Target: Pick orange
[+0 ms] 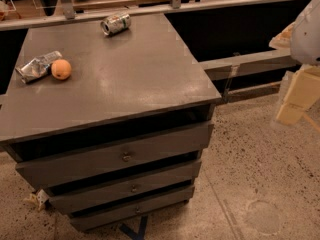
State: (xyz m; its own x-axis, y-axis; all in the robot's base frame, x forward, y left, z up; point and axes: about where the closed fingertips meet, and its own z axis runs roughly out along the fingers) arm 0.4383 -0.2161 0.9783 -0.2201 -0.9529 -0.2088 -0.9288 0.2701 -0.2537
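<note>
Grey, smooth table (140, 79) on a speckled floor (260, 174). Your end effector (296, 100) hangs to its right, well apart; open or closed, you cannot tell. Near the left edge, touching a crumpled foil bag (37, 66), lies the orange (61, 69): likely light, firm, apt to roll, so grip across its middle.

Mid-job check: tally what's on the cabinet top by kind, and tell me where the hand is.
orange: 1
foil bag: 1
drink can, lying on its side: 1
Total: 3
The hand is at the view's right edge, off the cabinet, far from the orange.
</note>
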